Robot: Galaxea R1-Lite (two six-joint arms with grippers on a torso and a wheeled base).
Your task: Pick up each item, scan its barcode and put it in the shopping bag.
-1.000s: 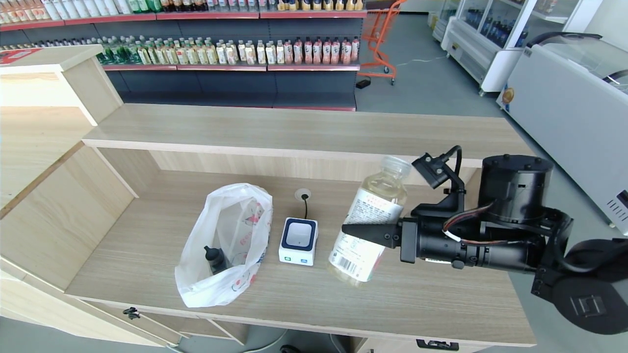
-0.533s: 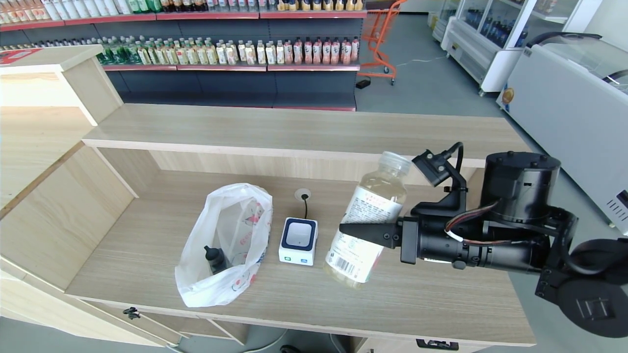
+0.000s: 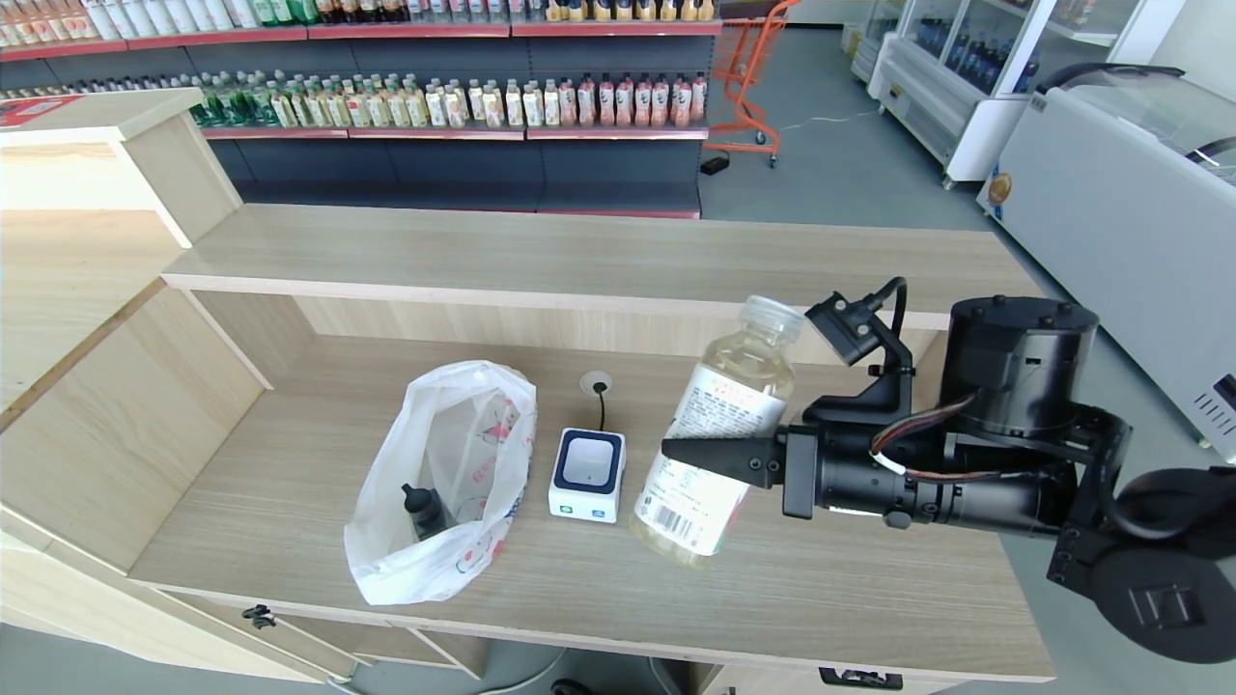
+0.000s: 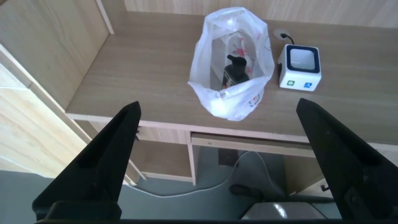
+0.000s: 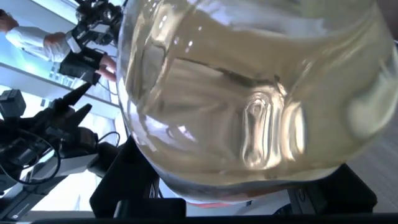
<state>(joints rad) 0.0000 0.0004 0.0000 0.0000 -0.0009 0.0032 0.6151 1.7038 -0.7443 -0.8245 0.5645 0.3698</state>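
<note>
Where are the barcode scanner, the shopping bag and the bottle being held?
barcode scanner [image 3: 589, 462], head view, on its dark top window.
shopping bag [image 3: 410, 574], head view, on its white front wall.
bottle [image 3: 736, 401], head view, on its label.

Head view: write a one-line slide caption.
Right gripper holds a tilted bottle beside the scanner, with the shopping bag open.

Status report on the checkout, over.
Right gripper shut on drink bottle, tilted, right of barcode scanner. Left gripper open, empty. Nothing between bottle and scanner; shopping bag open.
</note>
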